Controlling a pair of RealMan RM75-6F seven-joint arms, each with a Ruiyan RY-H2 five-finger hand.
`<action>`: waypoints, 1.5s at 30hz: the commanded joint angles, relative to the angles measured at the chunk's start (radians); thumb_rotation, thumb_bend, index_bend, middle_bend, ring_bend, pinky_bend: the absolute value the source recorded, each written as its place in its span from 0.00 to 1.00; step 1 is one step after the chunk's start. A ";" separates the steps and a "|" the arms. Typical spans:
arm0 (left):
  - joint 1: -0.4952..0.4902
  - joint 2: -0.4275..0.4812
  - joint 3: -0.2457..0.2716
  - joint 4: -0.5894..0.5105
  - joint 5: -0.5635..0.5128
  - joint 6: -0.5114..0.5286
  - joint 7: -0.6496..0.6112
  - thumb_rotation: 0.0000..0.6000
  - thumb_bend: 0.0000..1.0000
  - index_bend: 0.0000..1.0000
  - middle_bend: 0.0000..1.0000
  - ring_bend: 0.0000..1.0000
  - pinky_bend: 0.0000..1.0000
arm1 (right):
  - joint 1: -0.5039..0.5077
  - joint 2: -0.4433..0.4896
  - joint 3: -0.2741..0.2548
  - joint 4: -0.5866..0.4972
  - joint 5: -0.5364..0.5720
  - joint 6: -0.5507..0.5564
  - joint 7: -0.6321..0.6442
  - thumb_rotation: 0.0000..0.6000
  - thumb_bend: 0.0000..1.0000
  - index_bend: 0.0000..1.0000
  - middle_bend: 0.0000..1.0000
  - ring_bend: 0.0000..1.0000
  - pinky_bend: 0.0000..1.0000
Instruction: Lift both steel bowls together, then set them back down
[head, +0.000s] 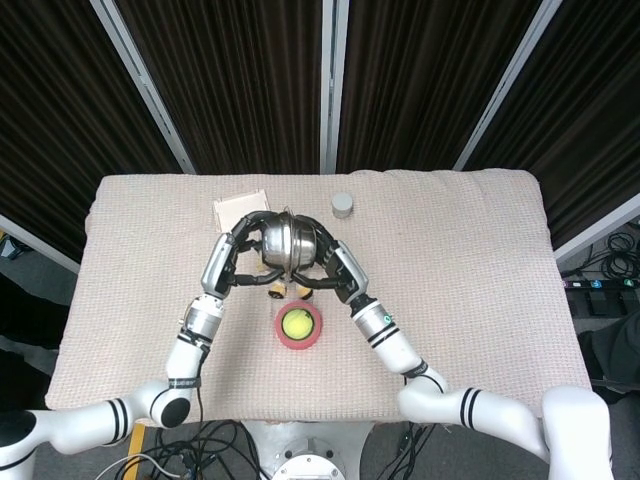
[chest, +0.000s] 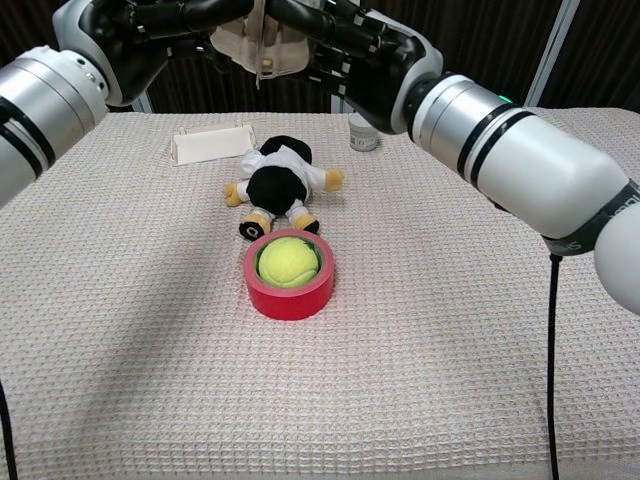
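Two steel bowls (head: 286, 240) are pressed rim to rim into one shiny ball, held in the air above the plush toy. My left hand (head: 238, 256) grips the left bowl from its outer side, and my right hand (head: 326, 264) grips the right bowl the same way. In the chest view only the lower parts of the joined bowls (chest: 262, 48) show at the top edge, between the left hand (chest: 168, 20) and the right hand (chest: 345, 38). The rest of the bowls is cut off there.
A black and white plush toy (chest: 280, 183) lies on the cloth beneath the bowls. A red tape roll (chest: 290, 292) holding a tennis ball (head: 296, 324) sits in front of it. A white box (head: 241, 209) and a small grey jar (head: 342, 205) stand at the back.
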 joint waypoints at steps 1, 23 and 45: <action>0.010 0.012 0.005 -0.004 0.001 0.007 0.001 1.00 0.16 0.43 0.46 0.44 0.62 | -0.009 0.004 -0.010 0.007 -0.010 0.010 0.019 1.00 0.13 0.52 0.41 0.33 0.44; 0.105 0.325 0.272 0.259 0.039 -0.141 0.826 1.00 0.16 0.42 0.44 0.42 0.61 | -0.486 0.319 -0.357 -0.360 0.176 0.475 -1.428 1.00 0.14 0.51 0.36 0.30 0.42; 0.034 0.274 0.293 0.352 0.013 -0.351 0.738 1.00 0.03 0.06 0.00 0.00 0.19 | -0.456 0.330 -0.337 -0.380 0.338 0.265 -1.567 1.00 0.05 0.08 0.09 0.03 0.14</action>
